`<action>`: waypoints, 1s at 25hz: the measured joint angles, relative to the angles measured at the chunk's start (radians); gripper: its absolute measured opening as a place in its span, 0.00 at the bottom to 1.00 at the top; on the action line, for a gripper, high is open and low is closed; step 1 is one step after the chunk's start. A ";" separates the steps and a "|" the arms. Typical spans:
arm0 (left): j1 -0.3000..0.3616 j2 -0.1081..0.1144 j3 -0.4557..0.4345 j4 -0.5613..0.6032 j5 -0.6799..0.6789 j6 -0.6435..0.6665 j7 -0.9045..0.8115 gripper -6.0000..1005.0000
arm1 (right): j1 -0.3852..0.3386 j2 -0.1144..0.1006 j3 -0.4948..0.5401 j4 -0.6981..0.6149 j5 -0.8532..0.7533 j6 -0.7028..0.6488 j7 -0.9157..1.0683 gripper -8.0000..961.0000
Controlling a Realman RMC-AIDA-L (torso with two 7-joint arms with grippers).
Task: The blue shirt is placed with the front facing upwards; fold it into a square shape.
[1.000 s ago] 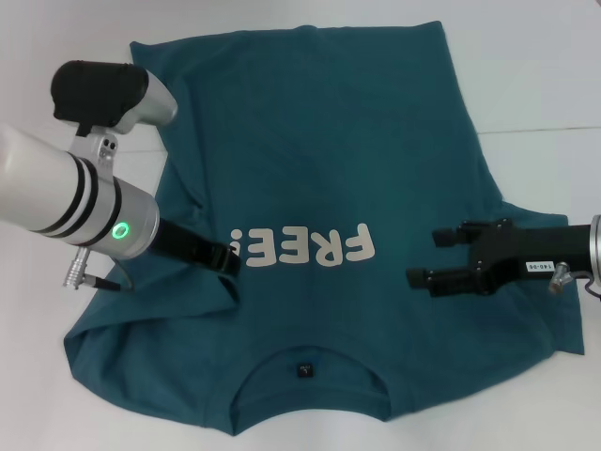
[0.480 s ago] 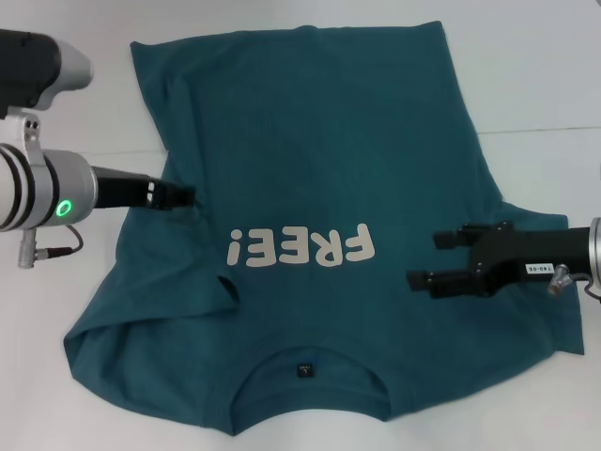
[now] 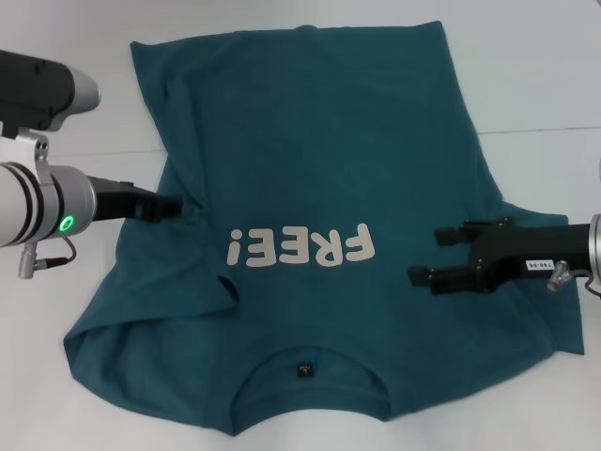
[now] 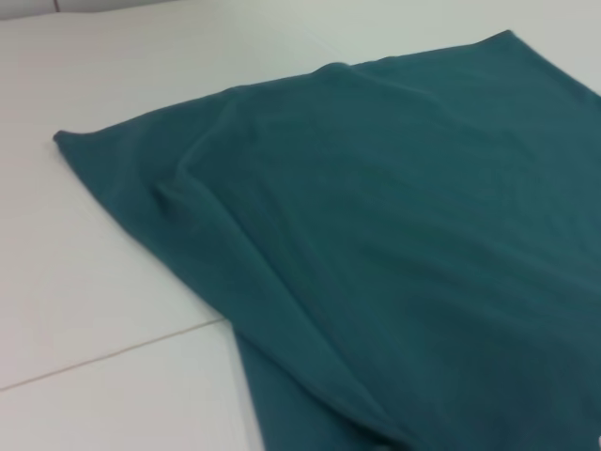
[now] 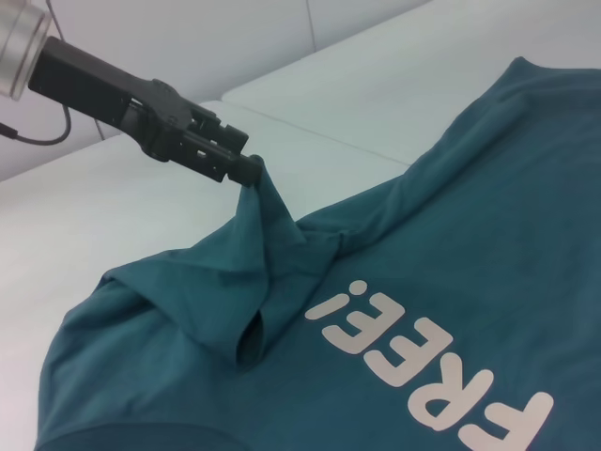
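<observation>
White tabletop (image 3: 545, 75) fills the scene, with a faint seam running across it, and the blue shirt (image 3: 319, 141) lies spread over most of it, front side up, collar toward the robot and hem at the far edge. On the left, the left gripper (image 3: 177, 206) reaches in level from the side, its fingers opening to release a pinch of the shirt's cloth at the left edge, just above the folded-in left sleeve (image 3: 202, 291); the right wrist view shows that pinch (image 5: 254, 183) drawn up into a small peak off the table, with creases running down from it. Across the chest the cream letters "FREE!" (image 3: 300, 247) read upside down from the head camera, and a small dark neck label (image 3: 302, 370) sits inside the collar below them. On the right, the right gripper (image 3: 427, 256) lies low over the shirt near the right armpit, its two dark fingers (image 3: 449, 235) spread apart and grasping nothing.
</observation>
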State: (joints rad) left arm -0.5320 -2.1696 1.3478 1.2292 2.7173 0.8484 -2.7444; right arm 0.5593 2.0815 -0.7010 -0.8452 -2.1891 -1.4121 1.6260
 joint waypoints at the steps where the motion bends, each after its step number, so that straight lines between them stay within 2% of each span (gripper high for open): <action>1: -0.001 -0.001 0.000 -0.008 0.006 -0.009 0.000 0.69 | 0.000 0.000 0.000 0.000 0.000 0.001 0.000 0.95; 13: -0.003 -0.001 0.004 -0.047 0.109 -0.022 -0.014 0.69 | -0.004 0.000 -0.003 0.000 0.000 0.004 0.002 0.95; 16: 0.000 0.002 0.005 -0.034 0.135 0.026 -0.028 0.69 | -0.004 -0.003 -0.005 0.000 0.000 0.004 0.012 0.95; 22: 0.036 -0.003 0.012 0.084 0.121 0.122 -0.029 0.69 | -0.004 -0.003 -0.001 0.000 0.000 0.005 0.015 0.95; 25: 0.030 0.001 0.085 0.134 0.127 0.158 -0.005 0.69 | -0.004 -0.004 -0.002 -0.002 0.000 0.008 0.015 0.95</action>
State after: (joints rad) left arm -0.5021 -2.1689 1.4332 1.3632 2.8438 1.0068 -2.7493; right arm 0.5553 2.0777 -0.7025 -0.8469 -2.1889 -1.4039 1.6413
